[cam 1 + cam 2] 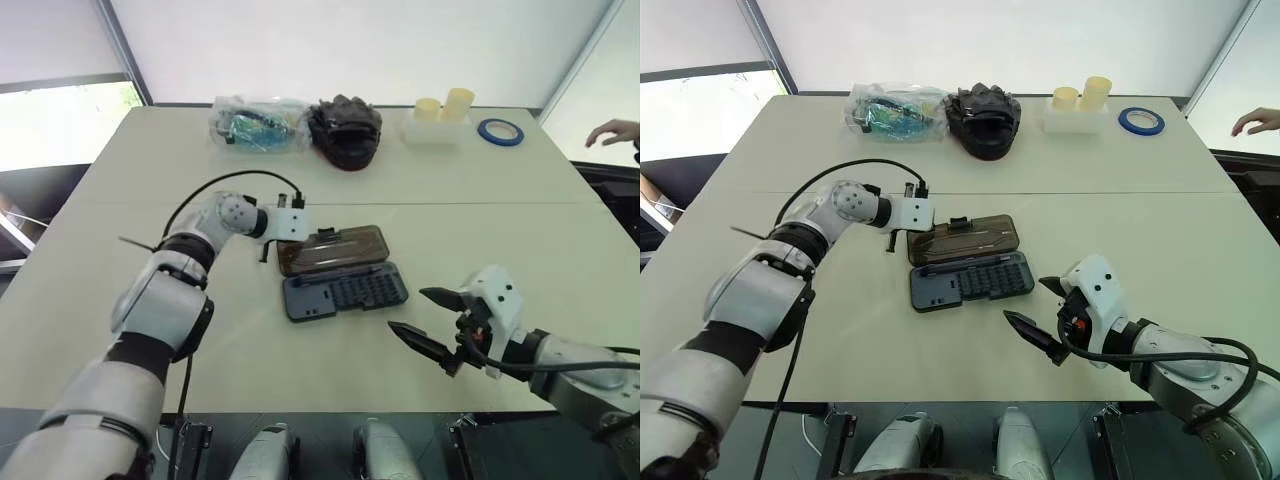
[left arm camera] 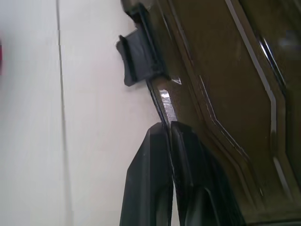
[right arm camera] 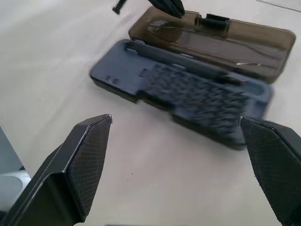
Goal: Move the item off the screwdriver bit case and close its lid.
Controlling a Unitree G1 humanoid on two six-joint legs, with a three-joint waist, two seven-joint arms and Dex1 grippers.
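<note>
Along the table's [image 1: 90,260] far edge, at the frame's top, you see a plastic bag [image 1: 257,124], a black pouch [image 1: 345,130], yellow cups [image 1: 444,105] and blue tape [image 1: 499,131]. At centre, the screwdriver bit case [image 1: 345,290] lies open, long axis left-right. Your left gripper [image 1: 288,241] pinches the lid's [image 1: 333,248] edge; your right gripper [image 1: 428,321] hangs spread wide. No writing is readable.

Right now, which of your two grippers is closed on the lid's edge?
The left gripper, its fingers pinched shut on the lid beside the latch tab. The right gripper hangs open, apart from the screwdriver bit case.
</note>
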